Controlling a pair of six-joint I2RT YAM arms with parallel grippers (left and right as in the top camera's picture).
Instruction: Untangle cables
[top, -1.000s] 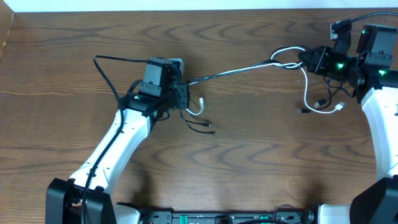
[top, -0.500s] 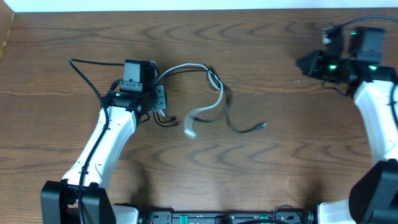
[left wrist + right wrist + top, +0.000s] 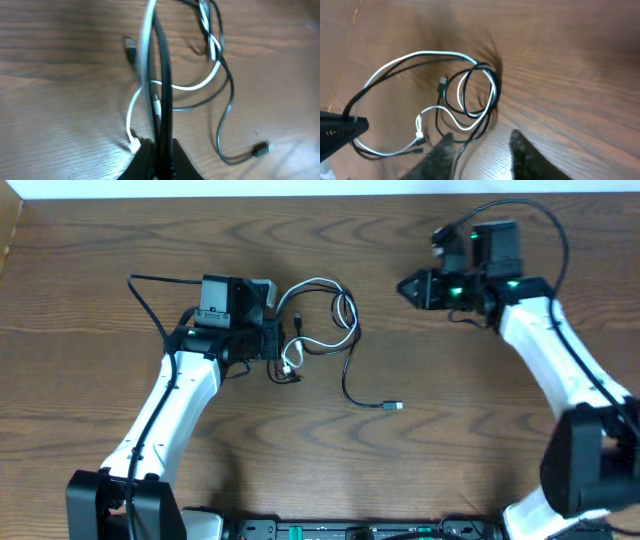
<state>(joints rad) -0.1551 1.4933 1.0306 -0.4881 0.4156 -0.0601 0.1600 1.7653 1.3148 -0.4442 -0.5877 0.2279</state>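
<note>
The cables, a white one and black ones, lie in a loose tangle on the wooden table just right of my left gripper. That gripper is shut on a black and a white strand that run straight out from its jaws. One black cable trails down to a small plug, which also shows in the left wrist view. My right gripper is open and empty, to the right of the tangle. In the right wrist view its fingers hover short of the looped cables.
The wooden table's back edge runs along the top of the overhead view. A thicker black arm wire arcs left of the left wrist. Another loops above the right wrist.
The cables were stretched taut between both grippers. The right gripper has let go and moved left towards the centre. The cables now lie slack in a bundle by the left gripper.
</note>
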